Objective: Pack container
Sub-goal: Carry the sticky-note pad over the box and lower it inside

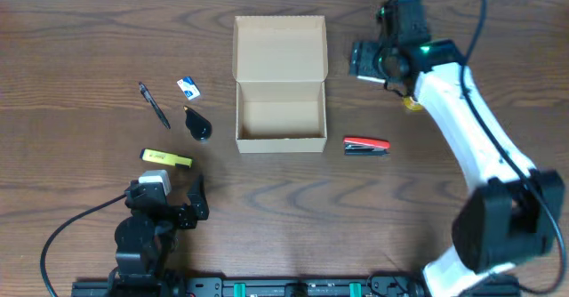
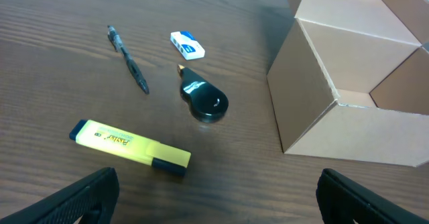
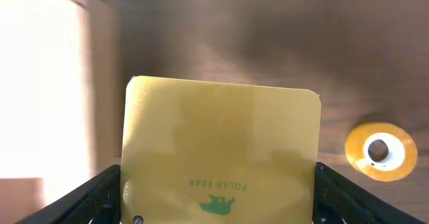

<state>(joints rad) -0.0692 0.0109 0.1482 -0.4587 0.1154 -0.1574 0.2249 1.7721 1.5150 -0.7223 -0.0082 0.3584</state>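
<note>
The tan cardboard box (image 1: 280,142) stands open at the table's middle, its flap lid (image 1: 280,46) laid back; nothing shows inside it. It also shows in the left wrist view (image 2: 305,90). My right gripper (image 1: 366,61) is raised right of the lid. It is shut on a yellow sticky-note pad (image 3: 221,143) with a green bear mark, held between both fingers (image 3: 218,200). My left gripper (image 1: 182,204) is open and empty near the front left edge. In its wrist view (image 2: 218,190) the fingers are spread over bare wood.
Left of the box lie a pen (image 1: 154,105), a white eraser (image 1: 188,87), a black teardrop-shaped item (image 1: 197,124) and a yellow highlighter (image 1: 166,158). A red stapler (image 1: 366,146) lies right of the box. A yellow tape roll (image 3: 381,151) lies under the right arm.
</note>
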